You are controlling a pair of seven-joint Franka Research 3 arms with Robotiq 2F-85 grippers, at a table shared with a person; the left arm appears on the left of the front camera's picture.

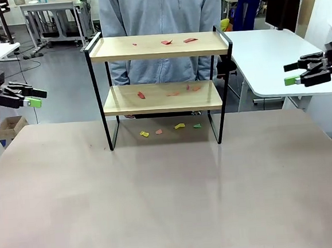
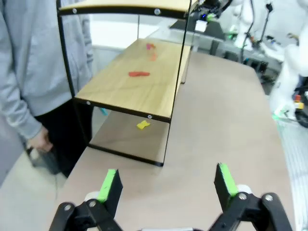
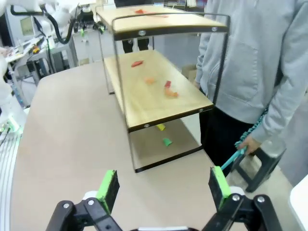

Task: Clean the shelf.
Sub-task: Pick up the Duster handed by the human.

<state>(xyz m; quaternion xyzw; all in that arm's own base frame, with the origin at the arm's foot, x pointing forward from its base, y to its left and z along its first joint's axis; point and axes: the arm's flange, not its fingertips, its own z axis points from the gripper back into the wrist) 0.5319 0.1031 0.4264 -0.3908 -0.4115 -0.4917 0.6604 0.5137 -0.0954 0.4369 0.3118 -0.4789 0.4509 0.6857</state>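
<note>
1. I am holding my left gripper (image 1: pixel 40 97) raised at the table's left side, fingers pointing in towards the middle. Its jaws are standing wide apart with nothing between them.
2. I am mirroring that with my right gripper (image 1: pixel 290 73) at the right side, its jaws likewise spread and empty.
3. The table (image 1: pixel 172 204) is lying bare between me and the work.
4. The shelf (image 1: pixel 114 49) is standing upright at the far middle of the table, well apart from both grippers.
5. I am judging it light and stiff, with wooden boards in a thin metal frame. It is likely sliding or tipping if I push it. I am eyeing a raised side rail or an upright as the place to hold, though the smooth rod may be slipping in my pads.
6. Small scraps (image 1: pixel 166 42) are lying on both boards and on the table beneath. They are looking thin and flat, so harder to pinch than to sweep.
7. A person (image 1: pixel 160 9) is standing just behind the shelf.
</note>
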